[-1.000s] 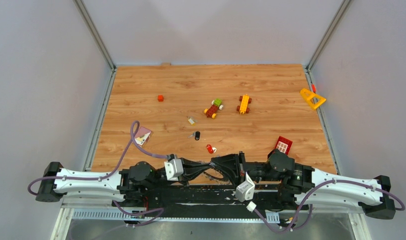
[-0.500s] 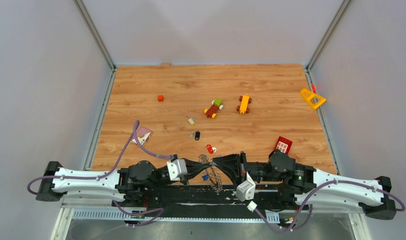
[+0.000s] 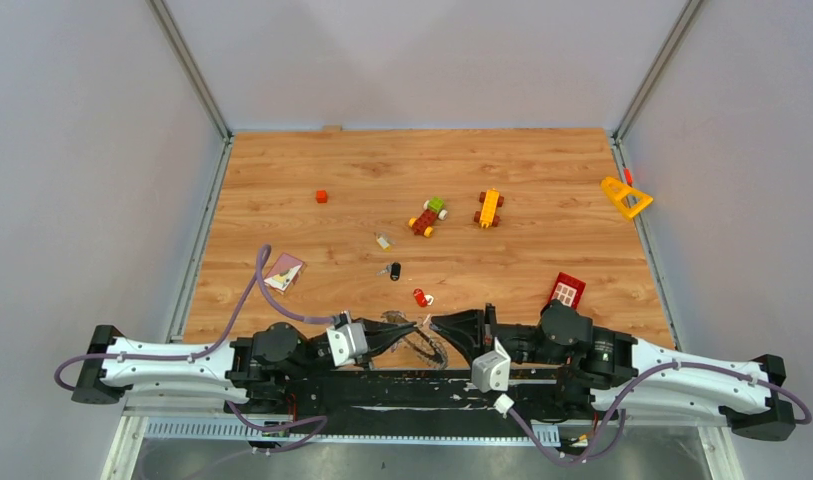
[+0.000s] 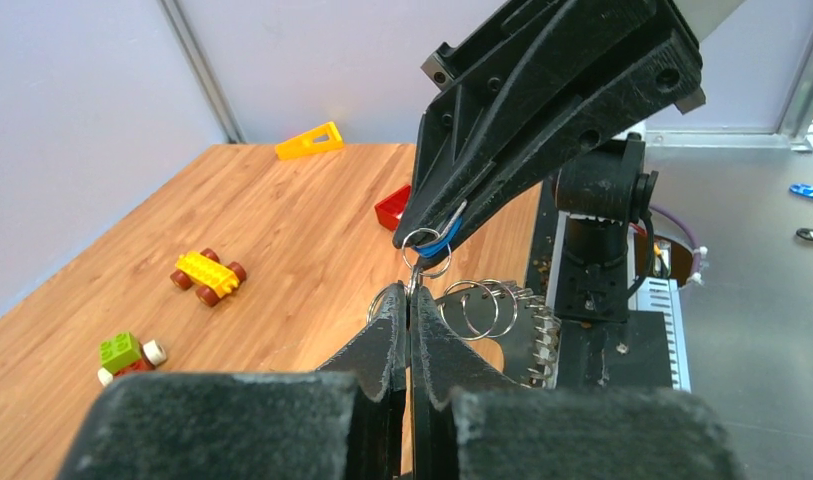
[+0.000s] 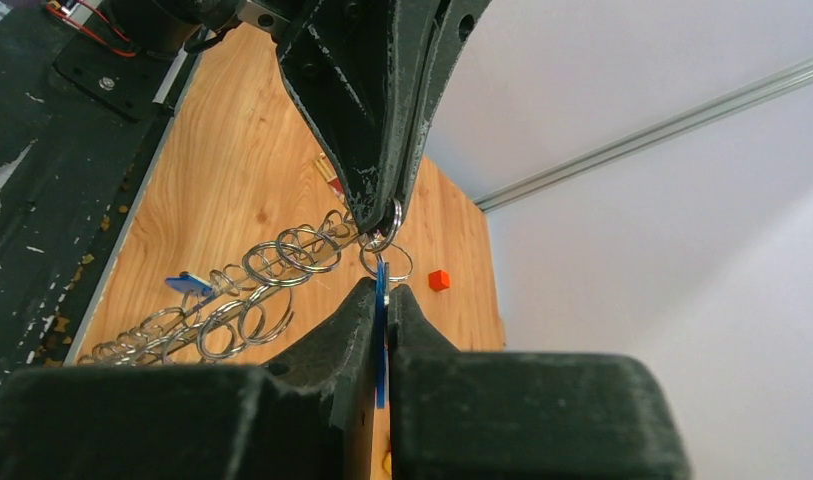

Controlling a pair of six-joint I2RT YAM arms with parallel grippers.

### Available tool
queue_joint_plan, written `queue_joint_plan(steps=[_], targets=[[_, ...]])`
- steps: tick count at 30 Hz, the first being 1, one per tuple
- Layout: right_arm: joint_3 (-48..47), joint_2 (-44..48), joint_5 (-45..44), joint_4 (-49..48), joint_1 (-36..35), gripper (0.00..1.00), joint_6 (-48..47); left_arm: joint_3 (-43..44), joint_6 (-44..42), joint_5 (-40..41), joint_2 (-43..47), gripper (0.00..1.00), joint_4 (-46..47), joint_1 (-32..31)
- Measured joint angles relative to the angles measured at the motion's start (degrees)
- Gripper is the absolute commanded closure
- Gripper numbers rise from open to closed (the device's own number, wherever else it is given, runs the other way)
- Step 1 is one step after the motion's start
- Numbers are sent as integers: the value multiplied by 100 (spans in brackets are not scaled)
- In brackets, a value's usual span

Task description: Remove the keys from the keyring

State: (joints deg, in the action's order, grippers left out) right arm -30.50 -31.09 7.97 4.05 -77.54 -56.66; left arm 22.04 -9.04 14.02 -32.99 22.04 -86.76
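Keyring (image 4: 542, 335) newly drawn out, left fingers (image 4: 387, 340) clamped on it, right fingers (image 5: 357, 322) pinching blue key (image 5: 382, 272)

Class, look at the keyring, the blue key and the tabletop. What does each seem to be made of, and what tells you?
The keyring: bare silvery metal wire, shiny, with bright glints on its loops.
The blue key: probably smooth plastic, evenly coloured; only its edge shows.
The tabletop: wood-grain pattern, matte, possibly laminate.

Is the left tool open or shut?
Shut. The left tool pinches a small ring, its tips pressed together with no gap.
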Motion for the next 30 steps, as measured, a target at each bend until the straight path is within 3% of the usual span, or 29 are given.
queue_joint_plan(steps=[30], targets=[[-140,-546,-468,2,0,100,1099,-326,-542,-313,181,100,361,-4]])
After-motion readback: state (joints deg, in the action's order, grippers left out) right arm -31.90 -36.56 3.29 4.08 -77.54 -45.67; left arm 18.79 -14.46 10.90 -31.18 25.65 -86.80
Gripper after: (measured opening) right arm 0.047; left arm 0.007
